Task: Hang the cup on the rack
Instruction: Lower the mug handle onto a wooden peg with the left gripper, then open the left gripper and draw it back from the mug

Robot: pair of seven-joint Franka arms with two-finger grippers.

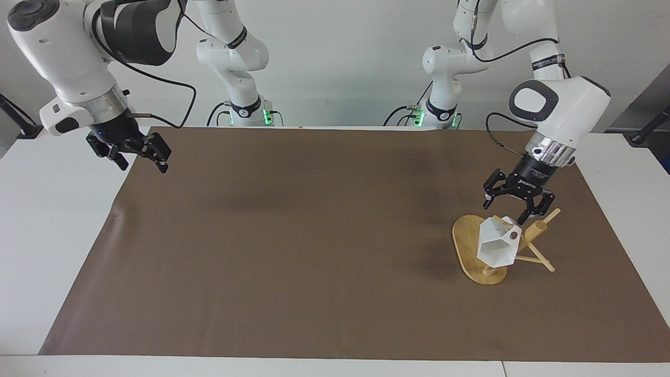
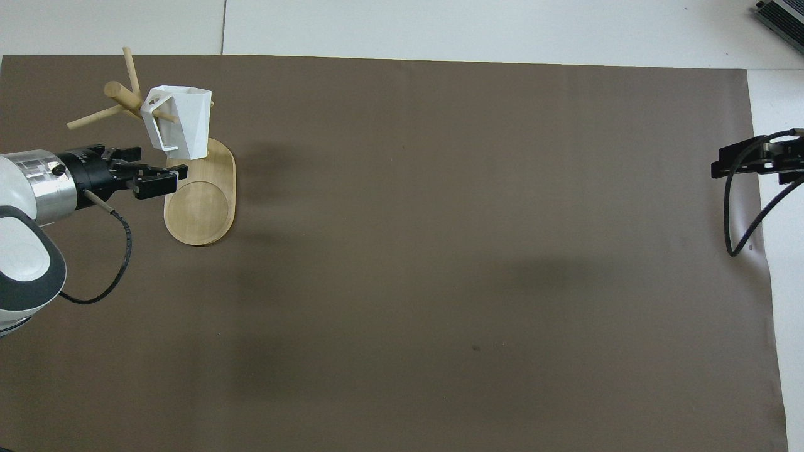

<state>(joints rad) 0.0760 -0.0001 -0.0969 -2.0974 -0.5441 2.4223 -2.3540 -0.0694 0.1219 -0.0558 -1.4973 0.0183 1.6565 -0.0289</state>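
The brown paper mat point(image 1: 314, 235) covers most of the white table point(image 1: 52, 235). Near its left-arm end stands the light bamboo mug rack point(image 1: 484, 254), a flat oval base with a thick round post and thin dowel pegs. The oval's long axis runs from 12 to 6 o'clock in the overhead view, and the post rises at the 12 o'clock end, leaning toward 10.

The small white angular cup point(image 1: 498, 246) hangs tilted on a peg that passes through its blocky handle, over the base.

The left gripper point(image 1: 517, 205) hovers just beside the cup, jaws spread and holding nothing. In the overhead view the cup lies at about 1 o'clock from it, apart. My judgement: the hang looks done, and retreat only needs to go up and away.

The right gripper point(image 1: 137, 152) waits over the mat's corner at the right arm's end, jaws apart and empty.

The cup holds nothing that can be seen.
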